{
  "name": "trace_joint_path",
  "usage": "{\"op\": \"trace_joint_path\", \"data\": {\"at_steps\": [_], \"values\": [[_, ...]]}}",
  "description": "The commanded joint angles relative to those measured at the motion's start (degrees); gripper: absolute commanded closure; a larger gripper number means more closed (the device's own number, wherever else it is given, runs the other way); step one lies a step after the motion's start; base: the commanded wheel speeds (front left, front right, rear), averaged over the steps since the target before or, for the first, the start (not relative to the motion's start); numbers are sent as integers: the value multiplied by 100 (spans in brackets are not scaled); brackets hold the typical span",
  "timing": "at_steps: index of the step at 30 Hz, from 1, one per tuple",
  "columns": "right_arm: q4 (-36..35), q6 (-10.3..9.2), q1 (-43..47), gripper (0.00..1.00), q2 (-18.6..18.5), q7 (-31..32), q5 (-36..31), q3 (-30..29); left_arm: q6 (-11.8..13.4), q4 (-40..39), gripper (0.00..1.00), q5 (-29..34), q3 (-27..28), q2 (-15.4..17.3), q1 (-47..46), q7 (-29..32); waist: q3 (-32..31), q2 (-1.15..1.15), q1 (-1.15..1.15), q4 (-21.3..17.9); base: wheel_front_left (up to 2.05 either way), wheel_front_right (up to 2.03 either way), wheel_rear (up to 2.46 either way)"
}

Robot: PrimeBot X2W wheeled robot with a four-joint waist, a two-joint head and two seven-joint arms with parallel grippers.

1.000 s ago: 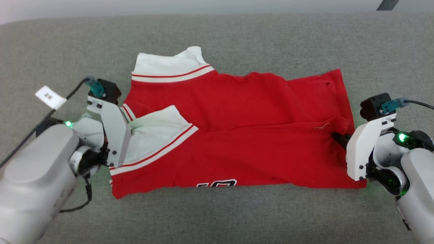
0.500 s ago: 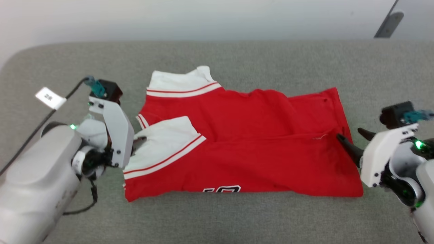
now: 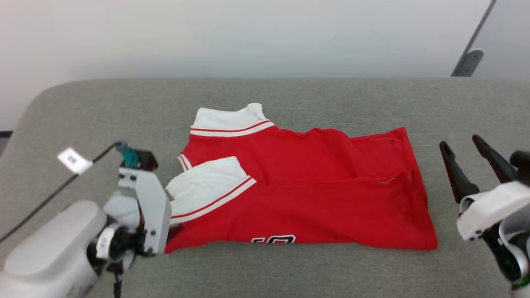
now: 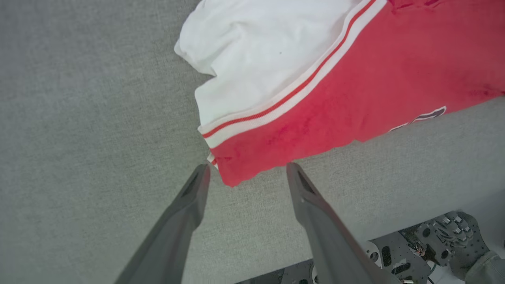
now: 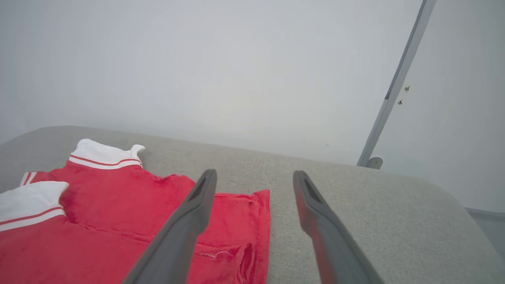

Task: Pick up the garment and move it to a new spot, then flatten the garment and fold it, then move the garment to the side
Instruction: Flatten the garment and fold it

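The garment (image 3: 306, 186) lies folded into a long red band in the middle of the grey table (image 3: 290, 95), with its length running left to right. Its two white sleeves, edged in red and white striped trim, sit at its left end. One sleeve (image 3: 207, 188) is laid over the red cloth near the front, and the other (image 3: 227, 120) sticks out at the far left corner. A strip of black, white-outlined lettering (image 3: 273, 239) peeks out along the garment's near edge, and a small loose thread (image 3: 388, 181) shows close to its right end. At the garment's near left corner is the left gripper (image 4: 247, 167), its fingers (image 4: 189, 205) spread apart to either side of that corner with nothing held; I cannot tell whether they touch the cloth. Just beyond the garment's right end is the right gripper (image 3: 459, 140), clear of the cloth, its fingers (image 3: 453, 174) also spread apart, empty, and pointing up and away. To the left of the garment, a white tag (image 3: 74, 160) hangs on a black cable above the left arm. Behind the garment is a pale wall (image 3: 248, 37), with a grey post (image 3: 472, 45) off to the far right.
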Motion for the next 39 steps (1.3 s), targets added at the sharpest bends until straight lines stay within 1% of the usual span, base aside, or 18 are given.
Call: {"op": "trace_joint_path", "data": {"at_steps": [1, 5, 7, 10, 16, 21, 22, 24, 25, 26, 30, 36, 39], "values": [[-287, -9, 235, 0, 163, -128, -303, -200, 118, -109, 0, -62, -19, 71, 170, 66, 27, 0, 0, -120, 0, 0, 0], [-834, -9, 597, 0, 541, -281, -676, -501, 233, -186, 0, -147, 44, 143, 352, -28, 121, 0, 0, -288, 0, 0, 0], [-1042, -9, 772, 0, 737, -272, -774, -601, 226, -110, 0, -171, 90, 161, 427, -121, 182, 0, 0, -376, 0, 0, 0], [-1281, -9, 950, 0, 933, -229, -899, -750, 219, 101, 0, -245, 149, 164, 525, -217, 274, 0, 0, -506, 0, 0, 0], [-1628, -9, 1161, 0, 1157, -90, -989, -916, 88, 659, 0, -260, 160, 154, 627, -371, 457, 0, 0, -720, 0, 0, 0], [-1803, -9, 1247, 0, 1255, -12, -1009, -1000, -61, 1181, 0, -292, 118, 8, 659, -444, 558, 0, 0, -790, 0, 0, 0], [-1803, -9, 1247, 0, 1255, -12, -1009, -1000, -61, 1181, 0, -292, 118, 8, 659, -444, 558, 0, 0, -790, 0, 0, 0], [-1845, -9, 1276, 0, 1279, 33, -1012, -1029, -125, 1352, 0, -341, 113, -91, 668, -468, 582, 0, 0, -790, 0, 0, 0], [-1847, -9, 1304, 0, 1298, 83, -990, -1051, -187, 1407, 60, -354, 86, -132, 672, -424, 590, 0, 0, -787, 0, 0, 0], [-1852, -9, 1322, 0, 1314, 143, -956, -1057, -251, 1446, 100, -342, 45, -168, 674, -419, 600, 0, 0, -782, 0, 0, 0], [-1843, -9, 1333, 0, 1348, 532, -877, -1096, -427, 1586, 100, -403, 50, -308, 629, -416, 641, 0, 0, -739, 0, 0, 0], [-1525, -9, 1229, 0, 1336, 1684, -610, -1047, -568, 1652, 100, -338, 47, -447, 403, -474, 757, 0, 0, -615, 0, 0, 0], [-1239, -9, 1021, 0, 1200, 2166, -425, -1013, -602, 1655, 100, -299, 49, -499, 290, -486, 837, 0, 0, -545, 0, 0, 0]]}}
